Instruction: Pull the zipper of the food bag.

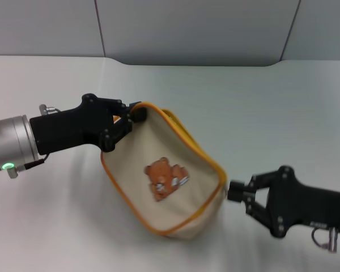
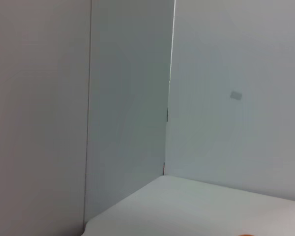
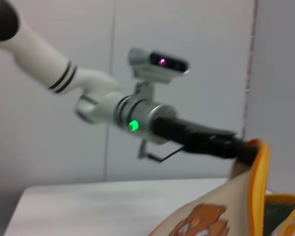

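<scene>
The cream food bag (image 1: 164, 170) with its brown bear print (image 1: 164, 178) hangs tilted between my two grippers, raised at its far-left corner. My left gripper (image 1: 130, 116) is shut on that upper corner; the right wrist view shows it (image 3: 238, 146) gripping the bag's (image 3: 206, 221) orange edge. The orange-yellow zip track (image 1: 187, 139) runs along the top edge to the near-right corner. My right gripper (image 1: 235, 191) is shut right at that corner. The metal pull tab is hidden between its fingertips. In the right wrist view a dark gap shows between the bag's yellow edges.
The white table (image 1: 272, 102) stretches around the bag, with grey wall panels (image 1: 192, 28) behind it. The left wrist view shows only wall panels (image 2: 128, 98) and a table corner (image 2: 196, 206).
</scene>
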### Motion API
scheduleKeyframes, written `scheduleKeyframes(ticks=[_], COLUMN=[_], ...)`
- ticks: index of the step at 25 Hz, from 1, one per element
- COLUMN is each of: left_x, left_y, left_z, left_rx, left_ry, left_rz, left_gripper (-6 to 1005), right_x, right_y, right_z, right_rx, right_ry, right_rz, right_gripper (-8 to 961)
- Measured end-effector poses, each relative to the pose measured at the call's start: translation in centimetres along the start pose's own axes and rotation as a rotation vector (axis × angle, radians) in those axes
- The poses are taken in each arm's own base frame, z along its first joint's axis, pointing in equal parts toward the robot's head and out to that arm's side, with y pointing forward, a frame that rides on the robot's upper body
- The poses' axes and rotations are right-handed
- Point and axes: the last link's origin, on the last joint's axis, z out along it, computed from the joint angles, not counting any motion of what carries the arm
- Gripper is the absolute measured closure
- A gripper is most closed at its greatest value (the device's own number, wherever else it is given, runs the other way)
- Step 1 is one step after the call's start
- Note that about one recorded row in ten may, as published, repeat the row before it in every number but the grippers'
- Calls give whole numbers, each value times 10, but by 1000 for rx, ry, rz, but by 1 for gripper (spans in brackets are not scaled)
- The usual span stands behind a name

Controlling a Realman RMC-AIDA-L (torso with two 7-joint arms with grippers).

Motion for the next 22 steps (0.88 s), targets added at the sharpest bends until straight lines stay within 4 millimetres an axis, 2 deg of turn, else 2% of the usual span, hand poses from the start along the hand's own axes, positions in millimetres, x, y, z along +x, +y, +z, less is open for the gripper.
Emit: scheduleKeyframes(ticks=[3, 10, 14, 19, 22], left_x=[-3, -6, -13, -16, -13], left_y=[1, 0, -1, -1, -5], left_z=[-1, 1, 5, 6, 1], left_rx=[2, 42, 80, 93, 124], left_ry=[1, 13, -2, -1, 36], left_rz=[-14, -35, -53, -72, -87], left_gripper=[905, 874, 856, 834, 707], right_x=[-3, -14, -16, -17, -17], right_y=[-7, -20, -22, -24, -25], right_z=[-4, -12, -8, -5, -3], right_rx=[54, 201, 206, 202, 202], right_ry=[-25, -151, -166, -170, -172], right_rz=[41, 74, 80, 82, 82], right_gripper=[942, 680, 544, 313, 278])
